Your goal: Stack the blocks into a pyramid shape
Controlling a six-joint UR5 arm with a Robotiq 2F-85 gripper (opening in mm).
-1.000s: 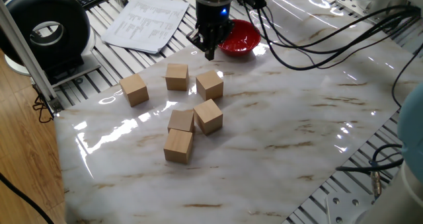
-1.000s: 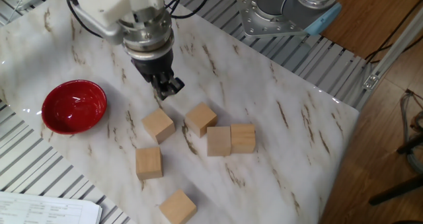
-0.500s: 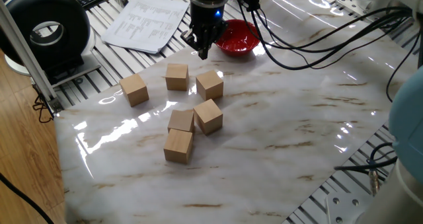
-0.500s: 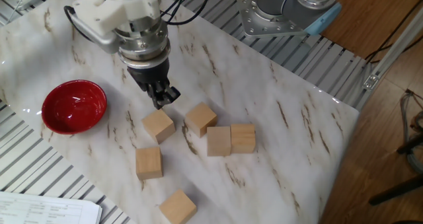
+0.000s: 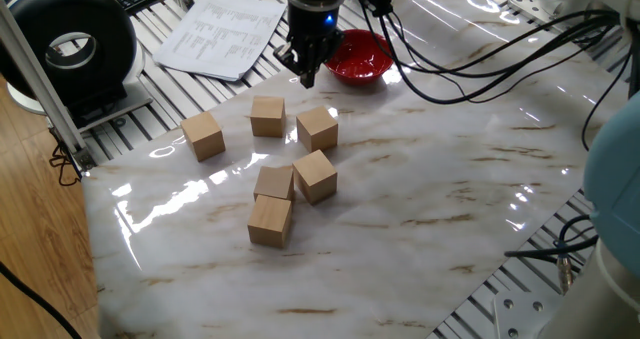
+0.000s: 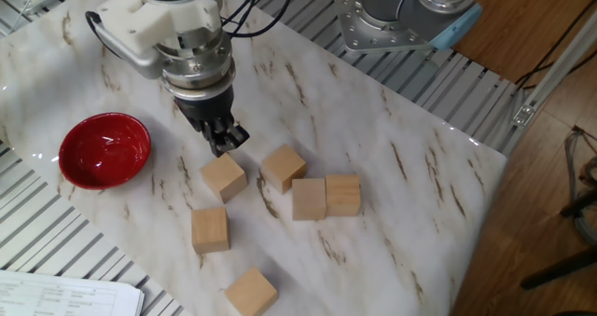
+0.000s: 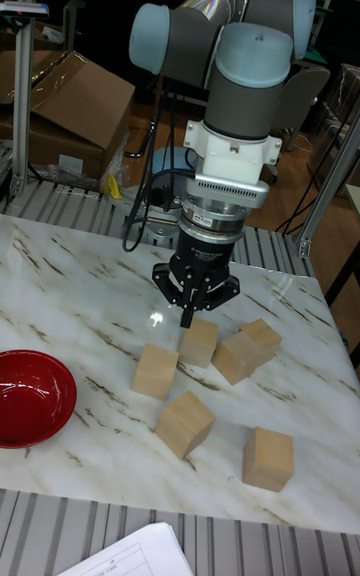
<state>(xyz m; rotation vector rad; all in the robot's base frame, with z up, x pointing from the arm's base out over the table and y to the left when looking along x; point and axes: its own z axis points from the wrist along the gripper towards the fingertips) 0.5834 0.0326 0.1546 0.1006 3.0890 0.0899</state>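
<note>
Several light-tan wooden blocks lie loose and unstacked on the marble table [image 5: 450, 179]. One block [image 5: 203, 135] sits apart at the left. Two more blocks [image 5: 267, 116] [image 5: 317, 129] lie nearest the gripper. A touching cluster [image 5: 274, 182] lies in front. My gripper [image 5: 306, 77] hangs shut and empty well above the table, between the red bowl [image 5: 362, 57] and the near block [image 6: 224, 177]. In the other fixed view the gripper [image 6: 222, 144] hangs just behind that block. The tall fixed view shows the gripper [image 7: 187, 316] pointing down beside a block [image 7: 199, 341].
Paper sheets [image 5: 225, 29] and a black round device [image 5: 70, 44] lie beyond the table's left edge. Black cables [image 5: 480, 59] trail across the back right. The arm's base [image 6: 401, 18] stands at the far side. The red bowl [image 6: 104, 149] sits near the edge.
The gripper has shifted a little leftward, nearer the block by the bowl, staying shut. The blocks have not moved.
</note>
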